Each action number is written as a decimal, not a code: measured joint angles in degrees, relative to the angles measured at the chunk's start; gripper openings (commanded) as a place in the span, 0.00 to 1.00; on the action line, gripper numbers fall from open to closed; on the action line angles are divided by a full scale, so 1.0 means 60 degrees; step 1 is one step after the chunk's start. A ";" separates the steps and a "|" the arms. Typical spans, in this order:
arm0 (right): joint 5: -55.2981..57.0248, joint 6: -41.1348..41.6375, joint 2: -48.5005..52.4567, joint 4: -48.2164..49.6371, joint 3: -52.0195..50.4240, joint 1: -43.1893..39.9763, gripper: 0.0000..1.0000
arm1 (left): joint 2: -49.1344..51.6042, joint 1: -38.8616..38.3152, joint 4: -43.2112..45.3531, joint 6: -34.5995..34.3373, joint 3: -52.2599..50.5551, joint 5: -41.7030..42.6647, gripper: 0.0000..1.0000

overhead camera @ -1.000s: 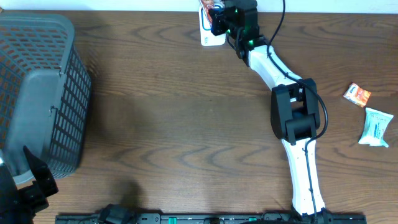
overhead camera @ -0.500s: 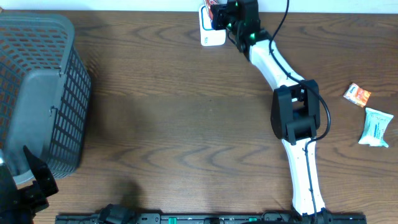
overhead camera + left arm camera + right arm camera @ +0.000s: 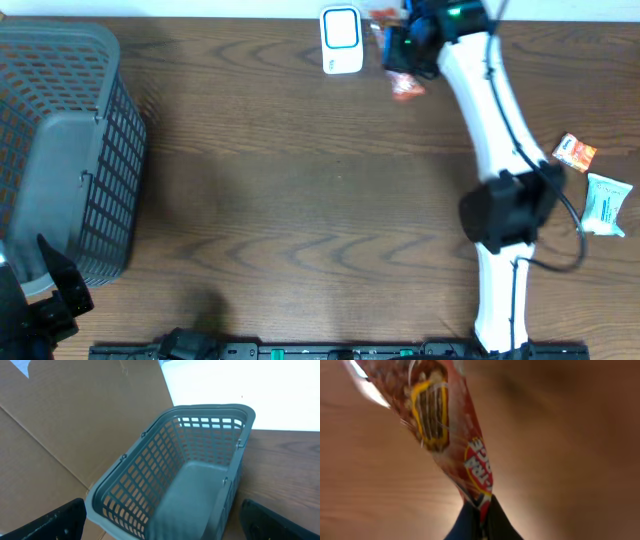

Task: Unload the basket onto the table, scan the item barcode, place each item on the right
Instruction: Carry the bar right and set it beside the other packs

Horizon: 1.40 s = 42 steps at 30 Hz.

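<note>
This looks like a mock shop checkout on a test bench: a grey plastic shopping basket [image 3: 60, 150] stands at one end of a wood-grain table [image 3: 300, 200]; a small white barcode scanner [image 3: 341, 40] sits at its far edge; an orange packet [image 3: 575, 152] and a white pouch [image 3: 606, 204] lie at the other end. Plain cardboard [image 3: 75, 425] backs the basket, though little else of the room shows.

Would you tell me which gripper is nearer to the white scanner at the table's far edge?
The right. The right gripper, shut on a snack packet, hangs just beside the scanner; the left gripper sits at the near corner by the basket.
</note>
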 measured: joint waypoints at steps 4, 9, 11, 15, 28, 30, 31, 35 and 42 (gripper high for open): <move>0.1971 0.0532 -0.0991 -0.2200 0.0160 -0.0495 0.01 | 0.0000 0.0000 -0.0007 0.0000 0.0000 -0.0004 0.98; 0.3541 0.0856 -0.1075 -0.2852 0.0025 -0.1829 0.01 | 0.0000 0.0000 -0.0004 0.0000 0.0000 -0.0004 0.98; 0.3847 0.0907 -0.1049 -0.2688 -0.0215 -0.2382 0.01 | 0.0000 0.0000 -0.0004 0.0000 0.0000 -0.0004 0.98; 0.4346 0.0958 -0.1031 -0.2320 -0.1031 -0.3595 0.01 | 0.0000 0.0000 -0.0004 0.0000 0.0000 -0.0004 0.98; 0.3319 -0.0087 -0.0947 -0.0135 -0.5734 -0.4510 0.01 | 0.0000 0.0000 0.0000 0.0000 0.0000 0.0000 0.98; 0.3293 -0.0302 -0.0914 0.0361 -0.6375 -0.4506 0.01 | 0.0000 0.0000 0.0000 0.0000 0.0000 0.0000 0.98; 0.3333 -0.0350 -0.0911 0.0499 -0.6568 -0.4528 0.01 | 0.0000 0.0000 -0.0004 0.0000 0.0000 -0.0004 0.98; 0.3905 -0.0433 -0.0911 0.0692 -0.7053 -0.4732 0.31 | 0.0000 0.0000 -0.0004 0.0000 0.0000 -0.0004 0.98; 0.4535 -0.0324 -0.0965 0.0280 -0.7060 -0.4852 0.99 | 0.0000 0.0000 0.0000 0.0000 0.0000 -0.0004 0.98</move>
